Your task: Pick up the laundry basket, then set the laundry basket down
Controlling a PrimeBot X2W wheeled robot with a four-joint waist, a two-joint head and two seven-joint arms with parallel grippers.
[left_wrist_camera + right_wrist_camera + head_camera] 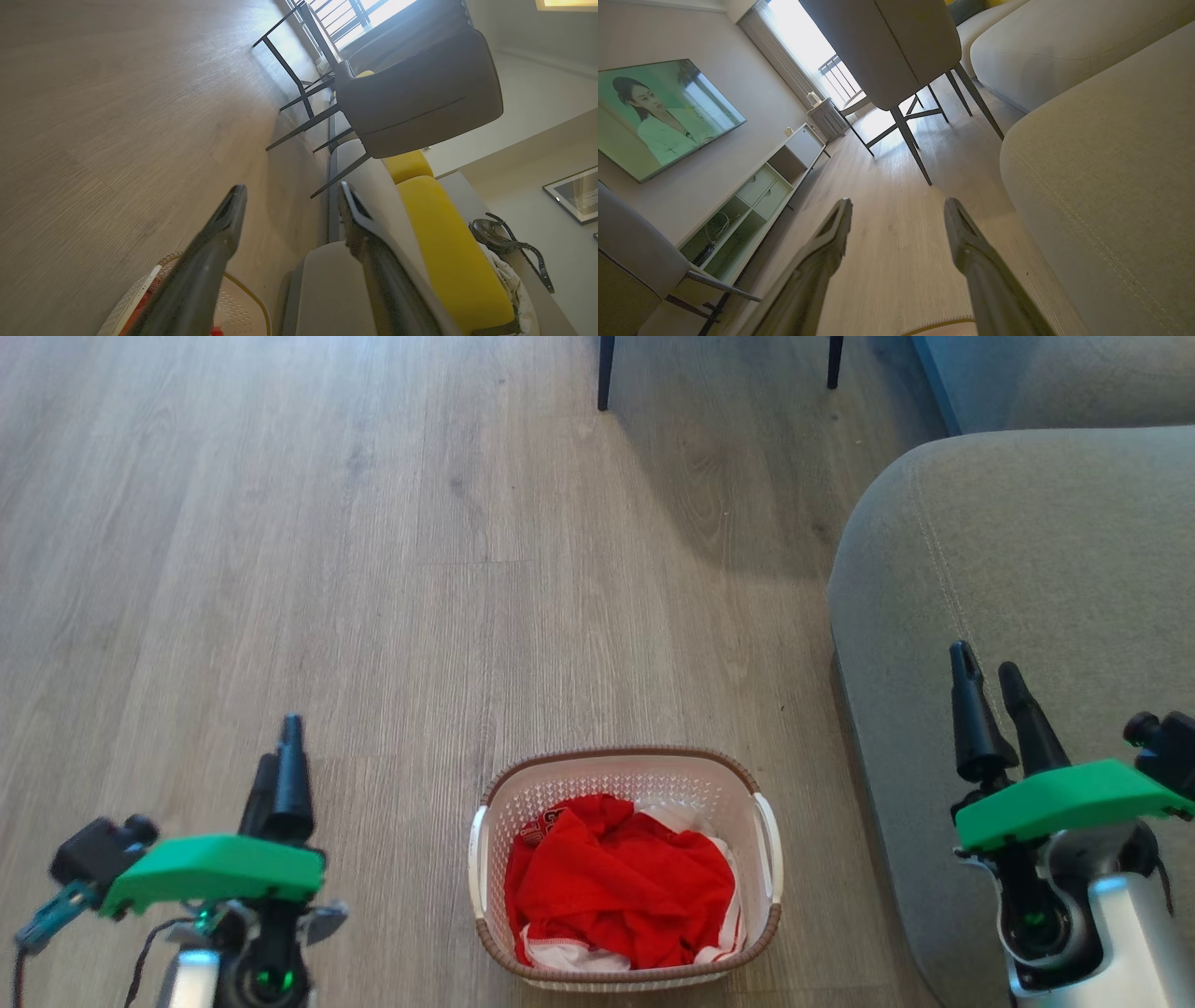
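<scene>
Squarely between left tool (282, 739) and right tool (985, 659), both spread, lies the laundry basket (624, 775).

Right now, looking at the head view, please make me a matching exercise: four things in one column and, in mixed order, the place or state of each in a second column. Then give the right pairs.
Things:
1. laundry basket
2. left gripper
3. right gripper
4. chair legs

Places or states:
A. open, seen against the grey sofa
B. at the top edge, standing on the floor
C. on the floor, holding red clothes
D. open, seen against bare floor, left of the laundry basket

Pairs: 1-C, 2-D, 3-A, 4-B.
</scene>
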